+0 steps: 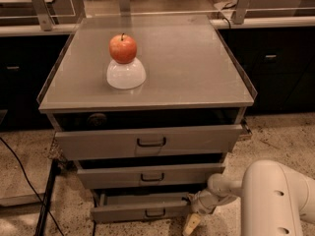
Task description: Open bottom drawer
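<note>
The bottom drawer [123, 212] — grey metal, the narrowest front of three, with a small dark loop handle [155, 213] at its centre — sits lowest in the cabinet [187, 77], near the floor and slightly ajar, with the gripper [193, 220] at its right end — open.

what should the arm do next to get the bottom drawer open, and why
Probably a short pull toward the camera. The gripper sits low at the right end of the bottom drawer front, away from its centre handle, and that drawer is out only slightly. Whether the gripper actually touches the front, I cannot tell.
</note>
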{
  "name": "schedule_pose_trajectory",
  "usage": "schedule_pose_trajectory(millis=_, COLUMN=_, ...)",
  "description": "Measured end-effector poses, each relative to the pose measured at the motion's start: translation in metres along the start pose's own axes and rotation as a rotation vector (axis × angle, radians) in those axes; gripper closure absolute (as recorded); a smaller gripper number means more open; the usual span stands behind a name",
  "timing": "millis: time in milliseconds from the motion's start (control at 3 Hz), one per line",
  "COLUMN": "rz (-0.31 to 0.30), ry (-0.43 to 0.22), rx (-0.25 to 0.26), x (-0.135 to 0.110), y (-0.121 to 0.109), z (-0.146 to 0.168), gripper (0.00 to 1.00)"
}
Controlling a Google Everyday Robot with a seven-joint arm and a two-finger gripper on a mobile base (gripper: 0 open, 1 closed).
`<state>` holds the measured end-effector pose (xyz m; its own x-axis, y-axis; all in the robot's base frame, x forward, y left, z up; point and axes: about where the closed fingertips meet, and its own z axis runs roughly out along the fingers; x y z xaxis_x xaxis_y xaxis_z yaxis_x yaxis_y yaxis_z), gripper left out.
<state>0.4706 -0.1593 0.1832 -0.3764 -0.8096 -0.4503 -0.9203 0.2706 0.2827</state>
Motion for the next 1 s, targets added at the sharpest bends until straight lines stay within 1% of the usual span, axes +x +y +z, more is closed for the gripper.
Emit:
schedule_pose_trajectory(millis=333, rz=0.016, ry=0.012, rx=-0.025, x=0.004, y=0.007, z=-0.001, gripper=0.00)
schedule_pose_trajectory(millis=667, rz=0.028, ry=0.017, rx=-0.035, x=0.006, y=0.010, z=-0.003, gripper=0.00)
schedule_pose_trajectory(millis=1000, rz=0.043, ry=0.030, rx=-0.118, x=0.014, y=0.028, z=-0.003, gripper=0.00)
